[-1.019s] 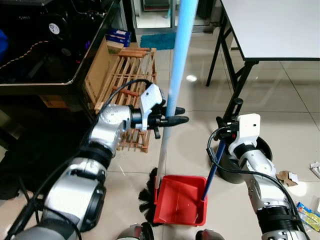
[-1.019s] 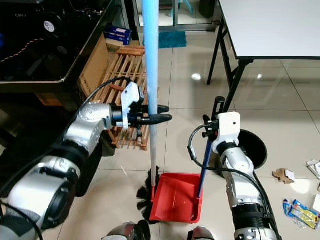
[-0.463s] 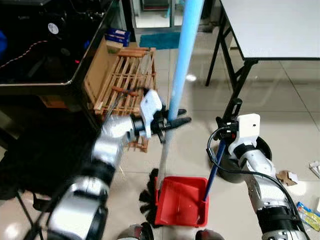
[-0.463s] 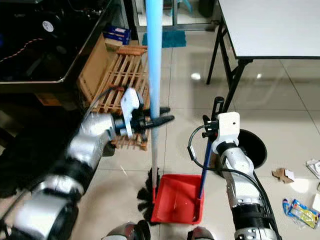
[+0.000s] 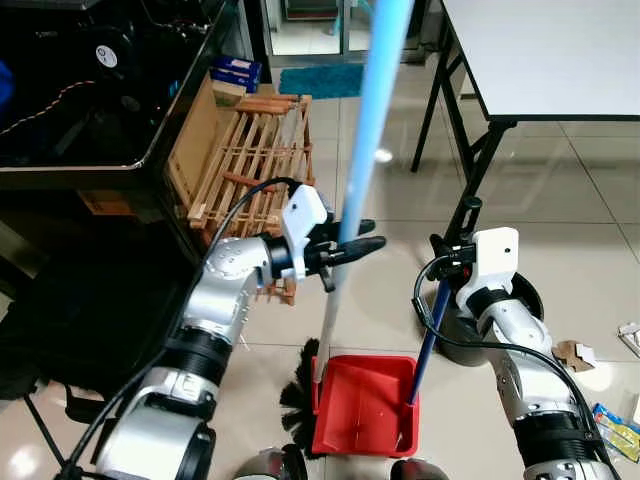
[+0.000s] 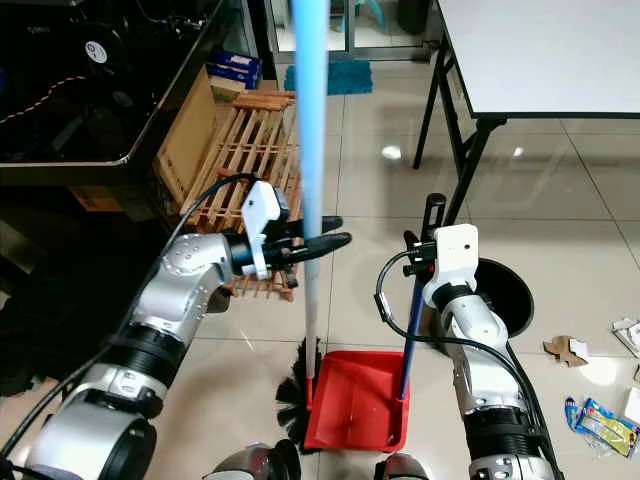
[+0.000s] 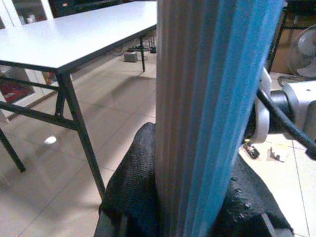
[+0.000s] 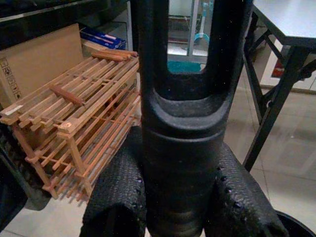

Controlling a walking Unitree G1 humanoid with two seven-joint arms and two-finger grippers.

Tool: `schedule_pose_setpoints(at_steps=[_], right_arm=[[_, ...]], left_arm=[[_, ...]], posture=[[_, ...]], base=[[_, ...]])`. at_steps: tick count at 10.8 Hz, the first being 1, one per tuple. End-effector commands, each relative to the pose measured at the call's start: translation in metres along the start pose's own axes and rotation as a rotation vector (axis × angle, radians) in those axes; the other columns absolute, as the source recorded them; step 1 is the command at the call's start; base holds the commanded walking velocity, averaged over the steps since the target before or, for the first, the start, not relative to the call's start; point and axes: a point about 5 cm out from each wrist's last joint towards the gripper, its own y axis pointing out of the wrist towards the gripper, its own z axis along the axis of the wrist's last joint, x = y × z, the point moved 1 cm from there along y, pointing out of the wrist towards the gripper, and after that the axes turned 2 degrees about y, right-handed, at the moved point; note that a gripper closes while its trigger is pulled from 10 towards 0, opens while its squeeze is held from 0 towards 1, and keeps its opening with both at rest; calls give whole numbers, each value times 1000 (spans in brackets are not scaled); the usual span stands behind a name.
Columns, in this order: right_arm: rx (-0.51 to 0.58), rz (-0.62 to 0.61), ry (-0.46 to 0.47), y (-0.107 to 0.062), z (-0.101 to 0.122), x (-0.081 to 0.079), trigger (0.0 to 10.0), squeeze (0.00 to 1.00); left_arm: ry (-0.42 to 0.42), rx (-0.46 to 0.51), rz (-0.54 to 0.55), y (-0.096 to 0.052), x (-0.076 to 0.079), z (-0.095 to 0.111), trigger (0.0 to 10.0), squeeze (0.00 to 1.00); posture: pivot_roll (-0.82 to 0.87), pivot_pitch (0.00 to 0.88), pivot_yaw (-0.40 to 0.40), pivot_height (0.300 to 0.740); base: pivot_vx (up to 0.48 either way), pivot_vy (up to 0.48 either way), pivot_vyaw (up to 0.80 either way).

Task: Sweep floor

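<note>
A broom with a light blue handle (image 5: 365,130) stands nearly upright, its top leaning right. Its black bristles (image 5: 298,395) rest on the tiled floor against the left edge of a red dustpan (image 5: 360,415). My left gripper (image 5: 350,245) is shut on the broom handle at mid-height; the left wrist view shows the handle (image 7: 207,113) clamped between the black fingers (image 7: 133,192). My right gripper (image 5: 445,262) is shut on the top of the dustpan's dark blue handle (image 5: 428,340), seen close in the right wrist view (image 8: 185,148) between the fingers (image 8: 116,197).
A wooden slatted rack (image 5: 255,160) and a cardboard box (image 5: 195,135) lean by a black bench (image 5: 100,150) at left. A white table (image 5: 540,50) on black legs (image 5: 470,150) stands at right. A black round bin (image 5: 530,300), a cardboard scrap (image 5: 573,355) and a wrapper (image 5: 615,425) lie to the right.
The broom handle's top has tilted further right while the bristles stay by the dustpan. My left arm has moved a little right and back. The right arm has hardly moved.
</note>
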Motion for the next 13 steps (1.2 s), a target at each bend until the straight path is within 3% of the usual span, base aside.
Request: schedule_pose_setpoints(at_steps=[1, 6, 7, 8, 11, 12, 13], right_arm=[[33, 30, 25, 3, 8, -5, 10000, 0], [42, 104, 55, 5, 14, -14, 10000, 0], [46, 112, 55, 5, 16, -16, 10000, 0], [45, 115, 55, 5, 15, -16, 10000, 0], [38, 121, 55, 4, 15, -16, 10000, 0], [36, 122, 56, 4, 15, -16, 10000, 0], [34, 125, 57, 4, 14, -16, 10000, 0]], left_arm=[[-61, 10, -2, 2, 6, -7, 10000, 0], [-86, 17, 13, 5, 11, -7, 10000, 0], [-87, 17, 14, 5, 11, -7, 10000, 188], [-93, 16, 18, 5, 10, -7, 10000, 1000], [-92, 13, 21, 5, 11, -8, 10000, 996], [-91, 12, 23, 5, 11, -8, 10000, 925], [-92, 11, 27, 5, 11, -9, 10000, 114]], posture=[[-225, 118, 84, 740], [-231, 119, 74, 740], [-232, 119, 73, 740], [-232, 118, 72, 740], [-233, 119, 71, 740], [-233, 119, 70, 740], [-232, 119, 71, 740]], base=[[0, 0, 0], [0, 0, 0], [0, 0, 0], [0, 0, 0], [0, 0, 0], [0, 0, 0], [0, 0, 0]])
